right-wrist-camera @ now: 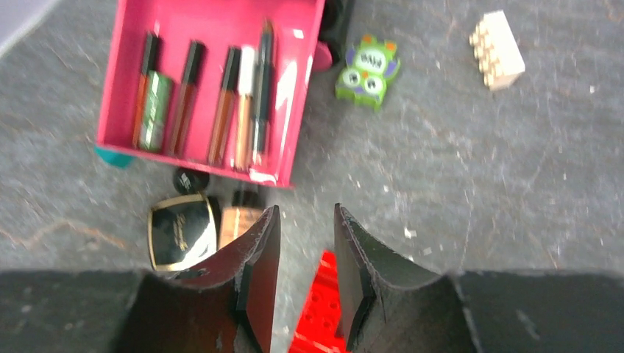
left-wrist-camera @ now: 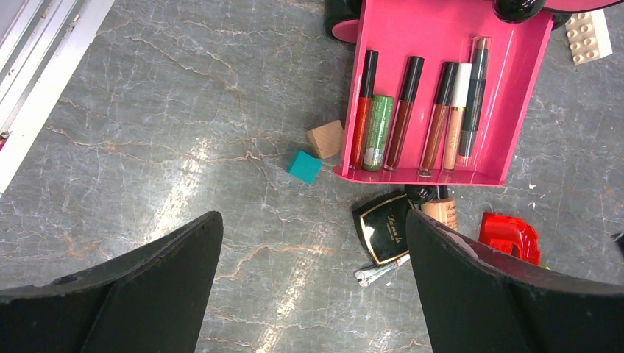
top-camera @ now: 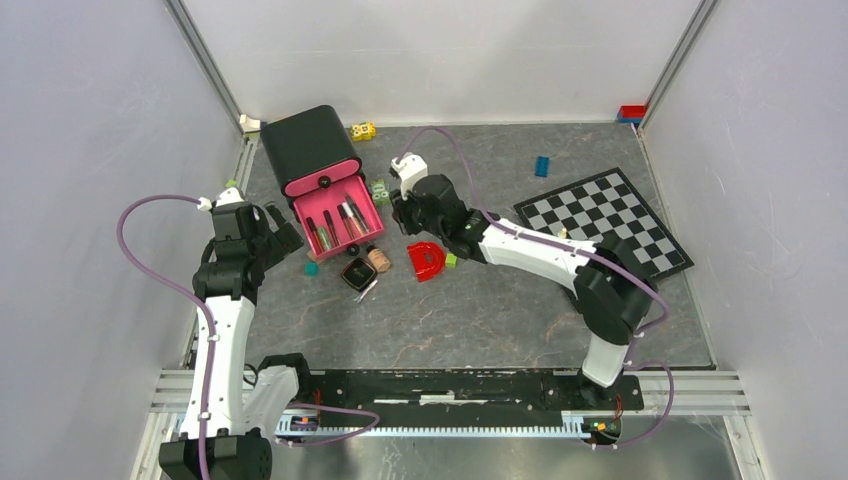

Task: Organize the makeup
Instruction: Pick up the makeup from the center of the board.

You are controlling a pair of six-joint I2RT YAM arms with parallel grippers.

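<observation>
The pink drawer (top-camera: 372, 236) of a black box (top-camera: 308, 148) is pulled open and holds several slim tubes (left-wrist-camera: 403, 110), side by side. A square black compact (left-wrist-camera: 383, 228), a beige black-capped bottle (left-wrist-camera: 441, 209) and a thin silver makeup brush lie on the table just in front of the drawer. My left gripper (left-wrist-camera: 313, 217) is wide open and empty, above bare table left of the compact. My right gripper (right-wrist-camera: 306, 209) hovers right of the drawer, its jaws a narrow gap apart and empty, with the compact (right-wrist-camera: 180, 229) and bottle (right-wrist-camera: 235, 219) to its left.
A red D-shaped piece (top-camera: 427, 260) lies right of the bottle, under my right gripper. A teal cube (left-wrist-camera: 304, 166) and a wooden cube (left-wrist-camera: 326, 138) sit by the drawer's left corner. A green owl brick (right-wrist-camera: 368, 70), beige brick (right-wrist-camera: 498, 50), blue brick (top-camera: 541, 166) and checkerboard (top-camera: 603, 222) lie to the right.
</observation>
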